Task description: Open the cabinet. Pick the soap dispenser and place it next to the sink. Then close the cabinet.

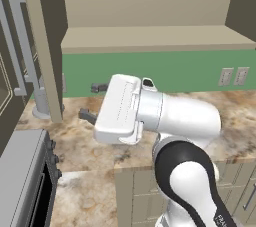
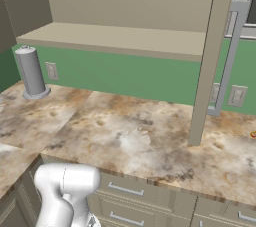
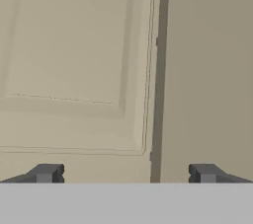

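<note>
Left base view: cabinet [image 1: 150,38] stood open above the counter [image 1: 90,151], gripper [image 1: 93,102] spread wide and empty, close by the left door [image 1: 47,46], so a careless swing could knock that door. Right base view: it gave the post [image 2: 30,71] in full (half hidden by the door from the left), and a grab at it instead of the dispenser is the other risk; where the dispenser stood I could not tell. Hand view: fingertips [image 3: 47,172] faced the door's recessed panel close up.
</note>
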Tool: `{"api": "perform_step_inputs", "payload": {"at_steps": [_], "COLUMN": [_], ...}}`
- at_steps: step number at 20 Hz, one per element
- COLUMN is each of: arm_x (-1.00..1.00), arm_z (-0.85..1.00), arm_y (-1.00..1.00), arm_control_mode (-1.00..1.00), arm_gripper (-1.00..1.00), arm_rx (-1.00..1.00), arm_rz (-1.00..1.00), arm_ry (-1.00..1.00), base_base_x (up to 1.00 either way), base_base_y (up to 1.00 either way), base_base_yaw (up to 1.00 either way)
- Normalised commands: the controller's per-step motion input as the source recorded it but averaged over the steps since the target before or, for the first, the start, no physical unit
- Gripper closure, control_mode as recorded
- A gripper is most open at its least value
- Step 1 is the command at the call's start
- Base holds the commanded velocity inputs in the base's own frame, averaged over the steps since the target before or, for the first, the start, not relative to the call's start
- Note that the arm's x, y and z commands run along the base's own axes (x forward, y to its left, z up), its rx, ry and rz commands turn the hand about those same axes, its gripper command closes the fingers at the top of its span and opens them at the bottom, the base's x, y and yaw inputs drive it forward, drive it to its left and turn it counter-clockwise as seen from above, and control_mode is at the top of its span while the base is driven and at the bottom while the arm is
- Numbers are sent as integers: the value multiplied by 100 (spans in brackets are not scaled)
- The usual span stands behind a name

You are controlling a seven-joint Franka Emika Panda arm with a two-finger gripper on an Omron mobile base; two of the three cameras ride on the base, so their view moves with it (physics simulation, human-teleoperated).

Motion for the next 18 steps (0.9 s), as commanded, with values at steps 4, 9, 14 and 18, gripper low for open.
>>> {"api": "perform_step_inputs", "payload": {"at_steps": [4,9,14,18], "arm_x": [30,15,21,30], "arm_z": [-15,-5,-5,-9], "arm_y": [36,42,25,23], "arm_control_mode": [-100,-100,-100,-100], "arm_gripper": [-100,-100,-100,-100], "arm_rx": [0,0,0,0], "arm_rz": [-2,-5,-8,-9], "arm_ry": [-2,-3,0,0], "base_base_x": [0,0,0,0], "base_base_y": [0,0,0,0], "base_base_yaw": [0,0,0,0]}}
